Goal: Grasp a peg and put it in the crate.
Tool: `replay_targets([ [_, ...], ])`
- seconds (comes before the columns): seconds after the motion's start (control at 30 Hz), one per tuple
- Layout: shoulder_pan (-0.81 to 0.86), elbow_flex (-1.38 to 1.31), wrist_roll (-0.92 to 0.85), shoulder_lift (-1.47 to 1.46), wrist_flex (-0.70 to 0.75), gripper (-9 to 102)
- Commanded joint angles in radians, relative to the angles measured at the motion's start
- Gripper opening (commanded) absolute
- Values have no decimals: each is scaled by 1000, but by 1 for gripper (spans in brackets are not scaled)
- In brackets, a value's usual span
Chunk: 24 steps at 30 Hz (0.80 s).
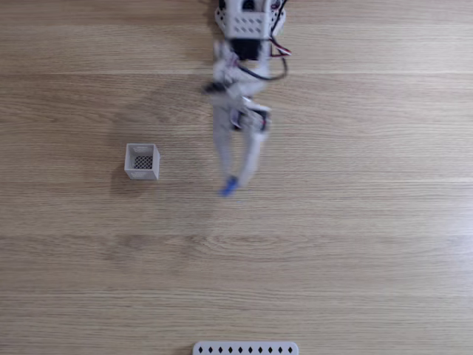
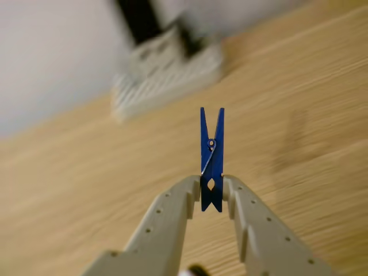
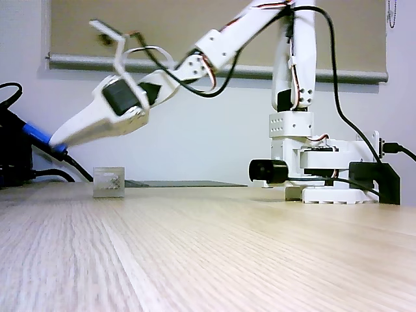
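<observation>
From above, in a fixed view, my hand (image 1: pixel 230 185) reached out over the tabletop (image 1: pixel 355 244) with the blue peg (image 1: pixel 228 187) pinched at its tip; the crate (image 1: pixel 142 161) stood well off to the hand's left in that picture. In the wrist view, my fingers (image 2: pixel 172 207) were pinching the peg (image 2: pixel 211 161) by its lower end, upright between them. From the side, in a fixed view, my hand (image 3: pixel 57 144) held the peg (image 3: pixel 38 135) in the air, above the crate (image 3: pixel 108 181) and to its left.
</observation>
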Motion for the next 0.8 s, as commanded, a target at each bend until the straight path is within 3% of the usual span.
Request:
replay_targets([
  [0.0,166,74,-8,121,-202,-1],
  [0.2,351,147,-8,-23,-463,-1],
  [0.43,391,146,-6,-250,-669,-1],
  [0.77,400,32,-6,-454,-709,-1],
])
